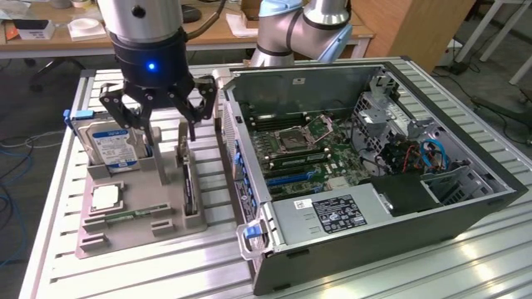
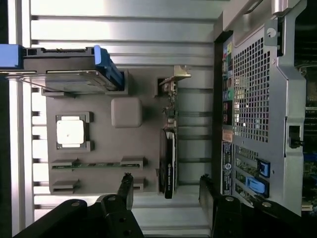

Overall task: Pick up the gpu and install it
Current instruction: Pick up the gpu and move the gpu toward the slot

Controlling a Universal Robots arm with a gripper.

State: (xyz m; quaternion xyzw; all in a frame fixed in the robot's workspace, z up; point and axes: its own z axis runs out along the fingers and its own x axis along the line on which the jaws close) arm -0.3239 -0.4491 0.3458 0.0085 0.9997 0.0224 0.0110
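The gpu [image 1: 189,184] is a thin dark card standing on edge in the grey holder tray [image 1: 133,235], on the side nearest the computer case [image 1: 415,205]. In the wrist view the gpu [image 2: 168,161] runs lengthwise with its silver bracket [image 2: 174,78] at the far end. My gripper [image 1: 166,128] hangs just above the tray, open, with nothing between its fingers. In the wrist view the gripper [image 2: 166,182] straddles the near end of the card, one black finger on each side, not touching it.
A blue-labelled hard drive [image 1: 112,146] stands in the tray's back slot. A CPU [image 1: 106,197] and a green memory stick [image 1: 133,213] lie in the tray. The open case shows the motherboard [image 1: 303,156] with blue slots. A slatted metal table [image 1: 465,261] carries everything.
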